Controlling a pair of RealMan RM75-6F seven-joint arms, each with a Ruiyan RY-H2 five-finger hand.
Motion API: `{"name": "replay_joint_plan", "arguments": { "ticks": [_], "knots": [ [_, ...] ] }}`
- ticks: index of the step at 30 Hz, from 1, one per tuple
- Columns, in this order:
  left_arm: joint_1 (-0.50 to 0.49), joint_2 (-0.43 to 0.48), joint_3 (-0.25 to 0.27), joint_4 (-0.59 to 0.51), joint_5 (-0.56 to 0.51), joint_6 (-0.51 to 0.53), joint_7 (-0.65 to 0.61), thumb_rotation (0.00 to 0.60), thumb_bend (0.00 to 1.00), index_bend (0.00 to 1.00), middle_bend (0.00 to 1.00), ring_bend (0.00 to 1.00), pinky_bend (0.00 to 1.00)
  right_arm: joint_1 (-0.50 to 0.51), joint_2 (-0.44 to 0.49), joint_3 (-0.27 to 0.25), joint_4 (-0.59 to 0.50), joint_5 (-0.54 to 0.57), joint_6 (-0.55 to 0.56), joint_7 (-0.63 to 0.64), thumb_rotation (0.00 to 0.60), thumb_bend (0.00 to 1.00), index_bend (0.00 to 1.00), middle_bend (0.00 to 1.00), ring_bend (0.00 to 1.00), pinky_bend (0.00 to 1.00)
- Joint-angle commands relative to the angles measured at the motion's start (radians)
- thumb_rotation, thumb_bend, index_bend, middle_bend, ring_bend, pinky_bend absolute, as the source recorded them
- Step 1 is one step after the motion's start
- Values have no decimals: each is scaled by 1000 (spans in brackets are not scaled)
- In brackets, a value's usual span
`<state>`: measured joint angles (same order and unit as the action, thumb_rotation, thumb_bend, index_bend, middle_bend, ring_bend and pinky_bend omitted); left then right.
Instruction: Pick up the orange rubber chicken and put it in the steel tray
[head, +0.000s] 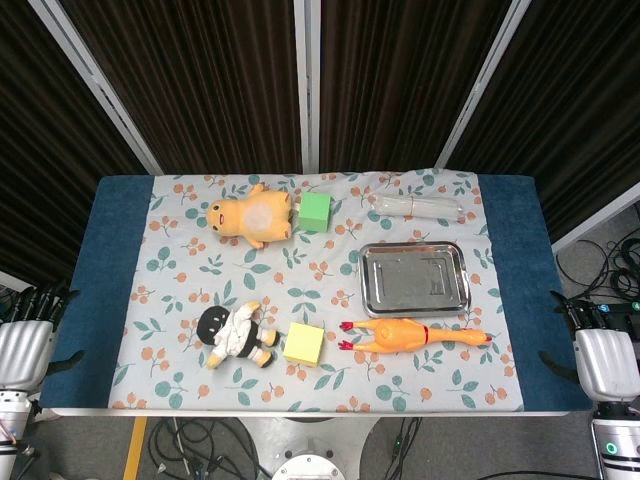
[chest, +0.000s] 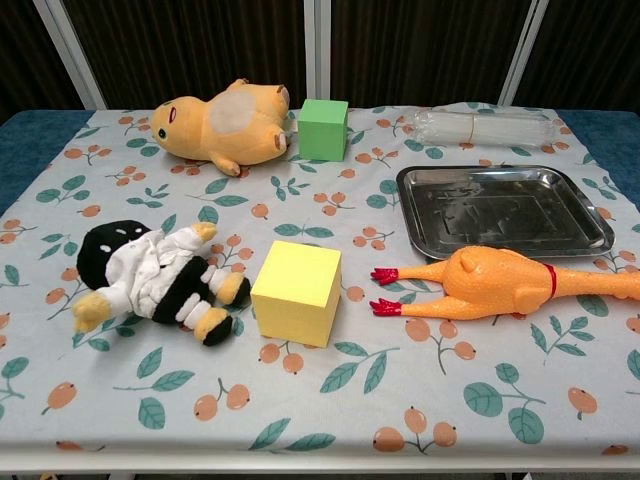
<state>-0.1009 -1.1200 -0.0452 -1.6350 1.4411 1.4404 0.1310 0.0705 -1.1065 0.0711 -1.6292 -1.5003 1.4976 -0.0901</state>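
The orange rubber chicken (head: 410, 335) (chest: 490, 283) lies on its side on the floral cloth, red feet pointing left, head toward the right. Just behind it sits the steel tray (head: 415, 280) (chest: 500, 210), with nothing in it. My left hand (head: 35, 303) is off the table's left edge, and my right hand (head: 592, 316) off the right edge. Both are raised above the table top, far from the chicken, and hold nothing; their dark fingers point up. Neither hand shows in the chest view.
A yellow cube (head: 303, 343) (chest: 297, 291) stands left of the chicken's feet, beside a black-and-white doll (head: 238, 335). At the back are a yellow plush animal (head: 252, 217), a green cube (head: 314, 212) and a bundle of clear plastic wrapping (head: 418, 206) behind the tray.
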Motion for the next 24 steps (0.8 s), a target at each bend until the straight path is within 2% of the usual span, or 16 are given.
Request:
{"name": "replay_joint_plan", "arguments": {
  "ticks": [1,6,12,17,24],
  "knots": [
    [3,-29,-12,22,-3,24,1,600,0,215,166,92,107,2,0,0,-1,2,-5,0,600,81,153,345,225,304],
    [15,-71,-21,59,11,73,-7,600,0,215,166,92,112,4,6,-1,-4,-1,-8,6,600,81,159,352,226,324],
    [19,-78,-14,60,25,79,-16,600,0,214,166,92,111,14,9,-16,-10,-31,-27,45,600,86,162,366,247,361],
    [17,-78,-8,53,28,68,-23,600,0,215,166,92,112,53,-14,-53,6,-59,-121,65,600,101,224,394,259,397],
    [23,-77,-2,55,27,64,-41,600,0,215,166,92,112,130,-112,-60,96,-43,-261,-34,600,110,258,394,265,427]
  ]
}}
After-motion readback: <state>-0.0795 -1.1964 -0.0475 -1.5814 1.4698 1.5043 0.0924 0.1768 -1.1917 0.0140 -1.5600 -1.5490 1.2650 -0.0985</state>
